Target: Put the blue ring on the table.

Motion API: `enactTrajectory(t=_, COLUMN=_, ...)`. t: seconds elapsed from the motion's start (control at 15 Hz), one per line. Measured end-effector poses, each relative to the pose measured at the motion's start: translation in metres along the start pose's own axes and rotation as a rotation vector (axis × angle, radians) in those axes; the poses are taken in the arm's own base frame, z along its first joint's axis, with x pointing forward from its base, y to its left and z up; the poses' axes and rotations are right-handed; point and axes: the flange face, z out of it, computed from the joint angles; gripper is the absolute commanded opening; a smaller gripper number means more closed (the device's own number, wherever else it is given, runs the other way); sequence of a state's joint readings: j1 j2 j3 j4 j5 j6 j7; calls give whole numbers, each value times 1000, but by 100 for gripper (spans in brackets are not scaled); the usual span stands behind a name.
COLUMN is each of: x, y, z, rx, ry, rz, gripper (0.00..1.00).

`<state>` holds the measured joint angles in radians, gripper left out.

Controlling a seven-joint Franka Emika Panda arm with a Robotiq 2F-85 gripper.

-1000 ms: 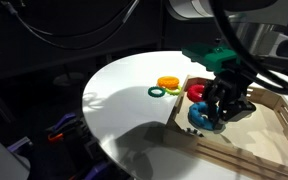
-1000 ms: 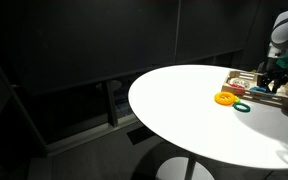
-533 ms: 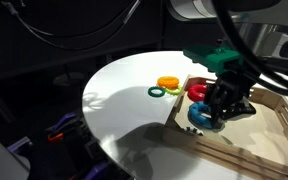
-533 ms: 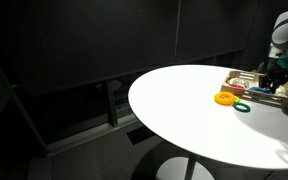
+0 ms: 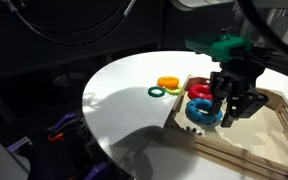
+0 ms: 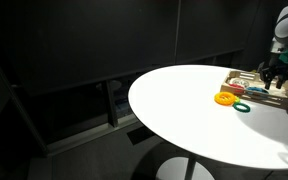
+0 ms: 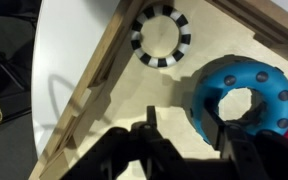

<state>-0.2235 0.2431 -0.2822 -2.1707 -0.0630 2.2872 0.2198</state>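
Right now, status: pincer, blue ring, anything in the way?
Pincer open above the wooden tray, holding nothing. Blue ring lying flat inside the tray, not on the table. Tray wall stands between ring and table; striped ring nearby.

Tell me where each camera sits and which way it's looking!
Exterior view: near the table edge, slightly above, looking across at the wooden tray; shows the claw.
Exterior view: far back, facing the whole table; the arm peeks in at the right edge.
Wrist view: on the wrist, looking down into the tray at the blue ring; claw fingers at the bottom.
Shared: both exterior views show the yellow ring and green ring.
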Motion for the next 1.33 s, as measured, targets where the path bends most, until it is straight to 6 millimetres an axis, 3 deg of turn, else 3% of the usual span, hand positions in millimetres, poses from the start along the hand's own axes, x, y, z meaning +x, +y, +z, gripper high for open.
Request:
enactTrajectory(t=0.13, x=-1, y=1, z=-7, rx=4, ry=3, rz=1, gripper=98)
enactTrajectory(t=0.2, x=-2, y=2, z=-10, rx=7, ry=5, rz=2, gripper=100)
enactTrajectory(t=0.67, x=-2, y=4, z=-24, rx=19, ry=27, rz=6, gripper=100)
enactTrajectory(t=1.33, x=-2, y=1, z=-11, rx=9, ry=7, rz=0, gripper=100)
